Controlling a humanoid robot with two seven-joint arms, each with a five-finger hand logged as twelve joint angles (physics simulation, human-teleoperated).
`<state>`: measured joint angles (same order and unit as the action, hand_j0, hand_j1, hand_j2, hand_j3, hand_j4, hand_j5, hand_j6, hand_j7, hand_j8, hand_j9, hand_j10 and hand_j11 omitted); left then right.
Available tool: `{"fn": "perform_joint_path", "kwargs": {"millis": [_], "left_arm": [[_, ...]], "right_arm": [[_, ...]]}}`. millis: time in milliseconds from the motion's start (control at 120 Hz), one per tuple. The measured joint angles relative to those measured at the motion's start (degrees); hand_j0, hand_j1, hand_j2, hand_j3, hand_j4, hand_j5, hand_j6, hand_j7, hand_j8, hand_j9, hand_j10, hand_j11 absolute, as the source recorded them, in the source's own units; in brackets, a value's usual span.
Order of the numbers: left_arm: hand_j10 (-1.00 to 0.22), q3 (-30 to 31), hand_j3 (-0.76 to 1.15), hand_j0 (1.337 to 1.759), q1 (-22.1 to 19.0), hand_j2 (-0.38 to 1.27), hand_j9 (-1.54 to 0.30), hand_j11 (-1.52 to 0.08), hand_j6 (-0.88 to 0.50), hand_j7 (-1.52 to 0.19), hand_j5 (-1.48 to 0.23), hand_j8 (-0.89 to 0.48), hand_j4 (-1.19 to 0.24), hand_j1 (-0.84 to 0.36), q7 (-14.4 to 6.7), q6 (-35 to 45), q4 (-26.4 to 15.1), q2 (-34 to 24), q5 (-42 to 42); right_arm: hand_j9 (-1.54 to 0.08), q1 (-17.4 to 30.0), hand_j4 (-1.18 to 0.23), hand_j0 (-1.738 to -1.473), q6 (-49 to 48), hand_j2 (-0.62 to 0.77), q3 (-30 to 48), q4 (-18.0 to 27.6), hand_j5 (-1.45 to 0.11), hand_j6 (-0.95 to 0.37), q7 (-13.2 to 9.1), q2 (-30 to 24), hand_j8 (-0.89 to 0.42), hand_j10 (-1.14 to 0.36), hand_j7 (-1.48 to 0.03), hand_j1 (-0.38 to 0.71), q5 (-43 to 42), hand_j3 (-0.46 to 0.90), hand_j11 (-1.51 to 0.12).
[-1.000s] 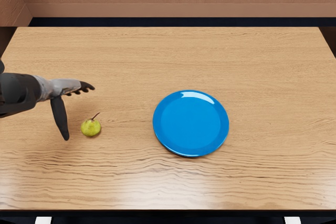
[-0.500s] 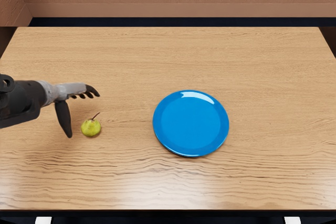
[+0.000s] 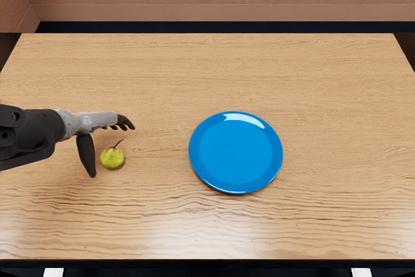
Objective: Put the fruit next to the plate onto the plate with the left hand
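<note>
- As it reaches in from the left edge, low over the wooden table [image 3: 207, 225], the left hand [image 3: 91, 125] is spread and holds nothing. Its thumb [image 3: 86, 154] hangs toward the near edge.
- The small yellow-green pear [image 3: 112, 158] lies on the table just right of the thumb, in the open gap below the fingers [image 3: 120, 122]. Contact with the thumb cannot be told.
- Its stem tilts up and rightward, and the long axis follows it.
- The fingers stretch flat to the right, beyond the pear.
- The blue plate [image 3: 235, 152] sits well apart, to the right.
</note>
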<state>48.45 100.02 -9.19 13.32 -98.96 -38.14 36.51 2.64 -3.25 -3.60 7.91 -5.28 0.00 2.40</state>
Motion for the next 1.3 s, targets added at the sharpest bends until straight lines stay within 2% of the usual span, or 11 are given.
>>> {"fn": "perform_joint_path", "kwargs": {"millis": [217, 450, 850, 1300], "left_arm": [[-0.23, 0.05, 0.0, 1.658, -0.27, 0.05, -0.29, -0.29, -0.23, -0.29, -0.29, -0.23, -0.23, 0.08, 2.38, -0.71, 0.0, -0.32, 1.73], [-0.32, 0.06, 0.0, 1.658, -0.99, 0.06, -0.42, -0.42, -0.32, -0.42, -0.42, -0.32, -0.32, -0.03, 3.33, -1.6, 0.0, -0.88, 2.97], [-0.36, 0.06, 0.0, 1.658, -2.02, 0.07, -0.47, -0.47, -0.36, -0.47, -0.47, -0.36, -0.36, -0.08, 3.33, -1.67, 0.2, -1.67, 3.02], [-0.37, 0.07, 0.0, 1.658, -3.23, 0.08, -0.48, -0.48, -0.37, -0.48, -0.48, -0.37, -0.37, -0.1, 1.87, -0.23, 0.59, -1.38, 2.41]], "right_arm": [[-0.03, 0.0, -0.02, -1.658, 0.0, 0.0, 0.0, 0.0, -0.03, -0.02, -0.01, 0.0, -0.02, -0.02, -0.03, -0.32, 0.02, 0.0, -0.03], [-0.03, 0.0, -0.02, -1.658, 0.0, 0.0, 0.0, 0.0, -0.03, -0.02, 0.0, 0.0, -0.02, -0.02, -0.03, -0.32, 0.03, 0.0, -0.03], [-0.03, 0.0, -0.02, -1.658, 0.0, 0.0, 0.0, 0.0, -0.03, -0.02, -0.03, 0.0, -0.02, -0.02, -0.03, -0.32, 0.02, 0.0, -0.03], [-0.03, 0.0, -0.02, -1.658, 0.0, 0.0, 0.0, 0.0, -0.03, -0.02, -0.01, 0.0, -0.02, -0.02, -0.03, -0.32, 0.01, 0.0, -0.03]]}}
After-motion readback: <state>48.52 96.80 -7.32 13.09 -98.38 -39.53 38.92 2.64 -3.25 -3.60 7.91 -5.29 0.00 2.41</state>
